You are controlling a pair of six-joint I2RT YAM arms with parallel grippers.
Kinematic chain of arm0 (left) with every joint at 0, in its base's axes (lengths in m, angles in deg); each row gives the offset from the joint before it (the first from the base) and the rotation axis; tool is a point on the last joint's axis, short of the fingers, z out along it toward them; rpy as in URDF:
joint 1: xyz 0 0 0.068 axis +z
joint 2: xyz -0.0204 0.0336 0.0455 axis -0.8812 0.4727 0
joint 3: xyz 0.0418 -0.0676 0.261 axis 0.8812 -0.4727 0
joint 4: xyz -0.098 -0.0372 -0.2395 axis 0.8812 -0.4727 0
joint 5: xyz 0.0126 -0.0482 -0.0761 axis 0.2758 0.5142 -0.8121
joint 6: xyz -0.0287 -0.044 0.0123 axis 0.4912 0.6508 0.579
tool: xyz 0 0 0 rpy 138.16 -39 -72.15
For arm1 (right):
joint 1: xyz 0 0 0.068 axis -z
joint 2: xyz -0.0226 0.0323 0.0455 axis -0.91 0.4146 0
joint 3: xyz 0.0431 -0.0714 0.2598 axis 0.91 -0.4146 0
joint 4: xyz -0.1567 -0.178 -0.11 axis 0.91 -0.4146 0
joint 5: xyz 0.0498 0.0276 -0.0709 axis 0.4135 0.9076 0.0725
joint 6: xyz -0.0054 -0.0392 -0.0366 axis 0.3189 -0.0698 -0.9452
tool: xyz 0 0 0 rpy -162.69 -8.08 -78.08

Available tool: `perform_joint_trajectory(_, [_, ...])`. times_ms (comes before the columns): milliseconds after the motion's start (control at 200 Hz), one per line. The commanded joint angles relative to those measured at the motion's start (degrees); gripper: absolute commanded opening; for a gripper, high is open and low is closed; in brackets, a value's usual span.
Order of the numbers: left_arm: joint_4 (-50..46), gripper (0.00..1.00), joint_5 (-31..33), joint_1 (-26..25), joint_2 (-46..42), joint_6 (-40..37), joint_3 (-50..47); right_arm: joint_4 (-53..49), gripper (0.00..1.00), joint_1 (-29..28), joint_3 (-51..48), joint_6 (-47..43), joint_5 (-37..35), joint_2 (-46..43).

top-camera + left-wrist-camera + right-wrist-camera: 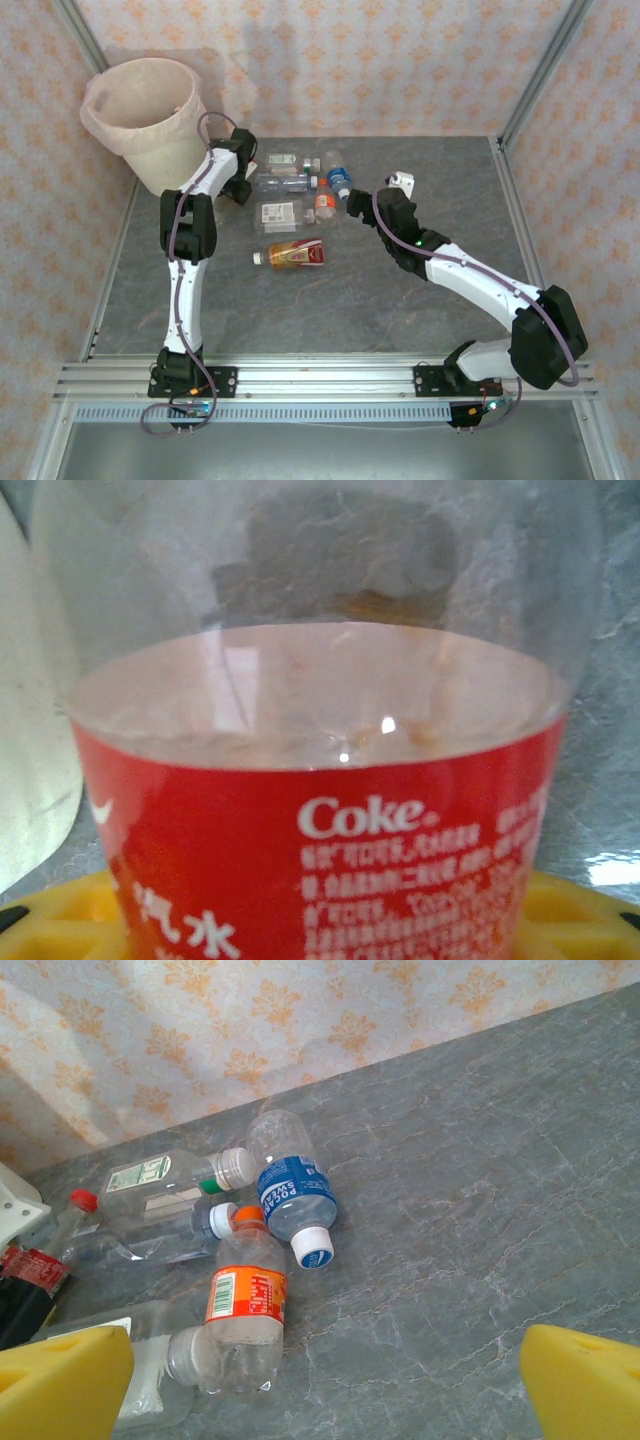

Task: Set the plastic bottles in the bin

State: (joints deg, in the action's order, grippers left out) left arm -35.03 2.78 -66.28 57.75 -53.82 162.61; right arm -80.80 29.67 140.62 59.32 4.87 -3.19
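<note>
Seen from above, a round cream-white waste bin (140, 110) lined with a thin pinkish bag is found at the far left corner of the grey stone-patterned bench (400, 300). Six small clear plastic bottles can be counted lying on the bench. Five are clustered near the far middle, and one with amber contents and a red label (290, 256) is set apart, nearer the arms. The left fingers (244, 180) are placed at the cluster's left edge, just beside the bin, and whatever lies under them is hidden. The right fingers (352, 205) are placed at its right edge.

In the left wrist view, a clear bottle with a red Coke label (320, 810) is seen very close, cut off at the top and bottom. It sits above and between the yellow left fingers (60, 920). Whether it is pinched cannot be told.

In the right wrist view, six bottles are counted:
- a white-capped one (165, 1175) with a green neck band
- a pale-capped one (150, 1235)
- a blue-labelled one (290, 1185)
- an orange-labelled one (245, 1300)
- one half hidden behind a finger (160, 1355)
- a red-capped one (40, 1250) cut off at the left edge

The yellow right fingers (60, 1385) are spread wide, with nothing between them.
</note>
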Motion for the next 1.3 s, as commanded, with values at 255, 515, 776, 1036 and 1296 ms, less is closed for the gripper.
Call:
perform_joint_trajectory(255, [8.9,0.54,-16.3,-2.0,-26.4,7.5,-5.7,-0.1,0.99,0.5,0.4,-0.9,-1.4,1.0])
perform_joint_trajectory(515, [30.4,0.55,-5.7,-1.5,-41.6,12.3,-11.9,1.4,0.99,0.6,1.9,-2.2,-1.8,3.5])
perform_joint_trajectory(776, [43.9,0.56,-2.4,4.5,-41.8,7.9,-8.3,6.2,0.99,0.7,0.3,0.0,-1.2,2.0])
perform_joint_trajectory(1036, [52.3,0.54,3.2,10.2,-36.2,4.9,-3.2,6.2,0.99,0.8,0.3,-0.2,-1.1,2.2])
perform_joint_trajectory(1296, [60.0,0.56,15.3,14.5,-26.6,7.4,0.3,5.3,0.99,0.8,1.0,0.2,-0.2,2.7])
